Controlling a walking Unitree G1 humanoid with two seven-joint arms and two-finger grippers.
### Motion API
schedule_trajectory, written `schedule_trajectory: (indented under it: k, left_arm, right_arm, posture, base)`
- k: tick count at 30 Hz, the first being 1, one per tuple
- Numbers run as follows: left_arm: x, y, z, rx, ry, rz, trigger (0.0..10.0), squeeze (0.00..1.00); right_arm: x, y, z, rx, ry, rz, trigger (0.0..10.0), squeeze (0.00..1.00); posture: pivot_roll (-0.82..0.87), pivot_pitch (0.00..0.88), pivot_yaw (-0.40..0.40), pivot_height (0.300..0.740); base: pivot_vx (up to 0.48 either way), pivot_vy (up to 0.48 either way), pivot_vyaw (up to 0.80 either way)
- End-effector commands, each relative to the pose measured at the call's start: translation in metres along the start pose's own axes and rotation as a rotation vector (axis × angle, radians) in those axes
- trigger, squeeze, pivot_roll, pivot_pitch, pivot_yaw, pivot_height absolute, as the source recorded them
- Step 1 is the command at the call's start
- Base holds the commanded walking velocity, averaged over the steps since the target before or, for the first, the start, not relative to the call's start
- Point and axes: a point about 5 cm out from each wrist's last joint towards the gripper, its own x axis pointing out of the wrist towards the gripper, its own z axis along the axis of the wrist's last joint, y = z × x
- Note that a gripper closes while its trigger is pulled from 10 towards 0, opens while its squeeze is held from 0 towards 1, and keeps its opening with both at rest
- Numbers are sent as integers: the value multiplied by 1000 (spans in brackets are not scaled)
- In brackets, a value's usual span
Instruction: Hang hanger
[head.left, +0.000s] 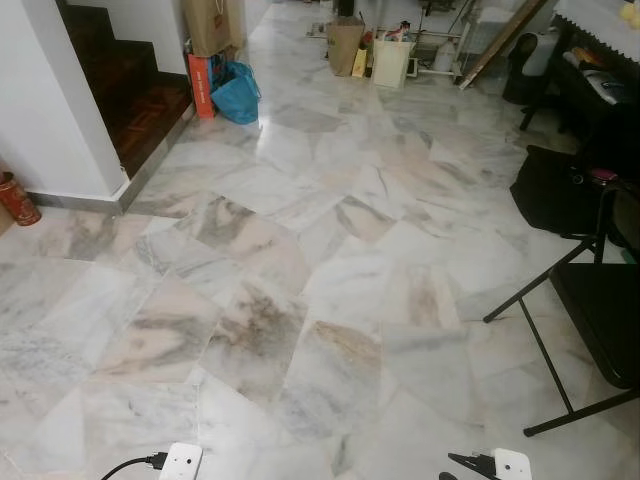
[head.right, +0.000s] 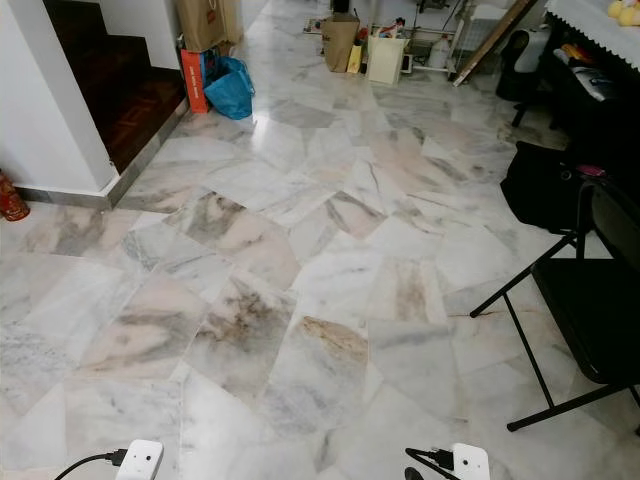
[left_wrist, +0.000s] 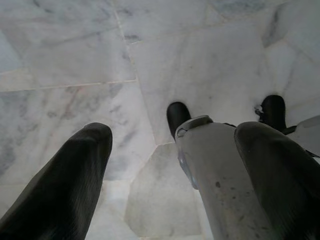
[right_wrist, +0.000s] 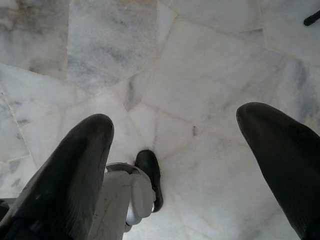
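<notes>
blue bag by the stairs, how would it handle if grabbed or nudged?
The blue bag looks like thin, crumpled plastic, so probably floppy and deforming under a pinch. It slumps against the orange box, so a push would likely crumple or slide it on the glossy floor.

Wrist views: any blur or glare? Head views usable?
Left wrist view: left gripper fingers close up and soft, marble floor sharp. Right wrist view: same for the right gripper, evenly lit. Left eye view: sharp, mild sheen on the floor near the blue bag, staircase in deep shade.
</notes>
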Motion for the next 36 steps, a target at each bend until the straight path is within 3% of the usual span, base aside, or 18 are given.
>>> schedule_trajectory:
  k: [1, 10, 31, 36]
  left_arm:
    - [-1, 1, -5, 1, 15, 10, 10000, 0]
    - [-2, 6, -10, 17, 35, 55, 10000, 0]
    - [-2, 8, -9, 31, 40, 67, 10000, 0]
    - [-2, 11, -8, 79, 39, 80, 10000, 0]
  right_arm:
    - [-1, -2, 0, 18, -11, -8, 10000, 0]
    - [-1, -2, -2, 22, 5, -17, 10000, 0]
    - [0, -1, -3, 11, 33, -13, 10000, 0]
    - [0, 0, -4, 12, 33, -12, 10000, 0]
  posture:
    - [-44, 0, -66, 740]
    - [-43, 0, -62, 740]
    - [-38, 0, -57, 740]
    - [-35, 0, -53, 740]
  base:
    - [0, 0, 0]
    - [0, 0, 0]
    - [0, 0, -776]
    - [0, 0, -770]
